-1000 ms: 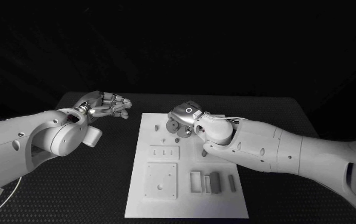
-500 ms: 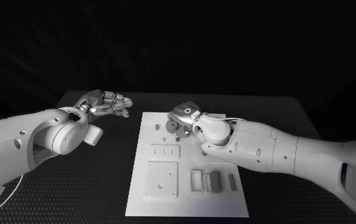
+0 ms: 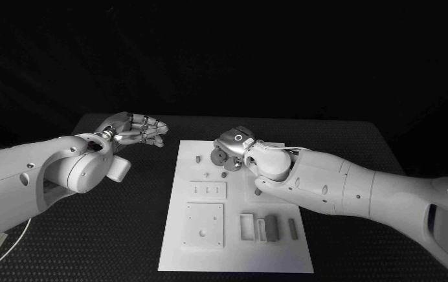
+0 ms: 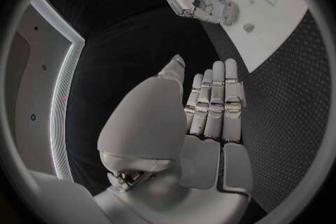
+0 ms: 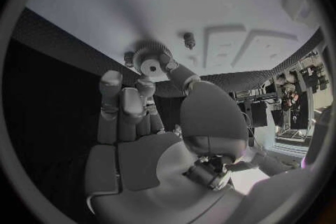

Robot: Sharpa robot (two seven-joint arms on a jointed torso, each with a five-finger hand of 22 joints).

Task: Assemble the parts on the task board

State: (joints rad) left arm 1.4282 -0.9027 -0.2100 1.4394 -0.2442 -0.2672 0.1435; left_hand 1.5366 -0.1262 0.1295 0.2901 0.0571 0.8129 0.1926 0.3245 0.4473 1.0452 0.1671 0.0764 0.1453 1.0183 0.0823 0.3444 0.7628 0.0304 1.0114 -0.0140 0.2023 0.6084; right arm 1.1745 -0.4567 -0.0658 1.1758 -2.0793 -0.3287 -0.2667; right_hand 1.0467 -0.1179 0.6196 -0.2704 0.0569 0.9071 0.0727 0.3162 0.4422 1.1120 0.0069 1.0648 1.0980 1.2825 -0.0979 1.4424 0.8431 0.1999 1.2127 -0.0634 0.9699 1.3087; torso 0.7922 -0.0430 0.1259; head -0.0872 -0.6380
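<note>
Centre of the head frame: task board (image 3: 215,256), white plate running from mid-frame down to the lower edge, long axis up-down in the picture. Right arm enters from the lower right; right hand (image 3: 234,147) sits over the board's upper end, far nearer the work than the other. Left hand (image 3: 140,130) hangs off the board at upper left, over bare table (image 3: 122,230), fingers straight and side by side, holding nothing. Gear (image 5: 150,60), a small round toothed part, sits at the right hand's fingertips (image 5: 111,79); thumb touches its edge, so it looks pinched, though full grip is hard to confirm. Small peg (image 5: 188,40) stands just beyond the gear on the board. Judgement: next move is the right hand's, opening to let go of the gear where it is.
</note>
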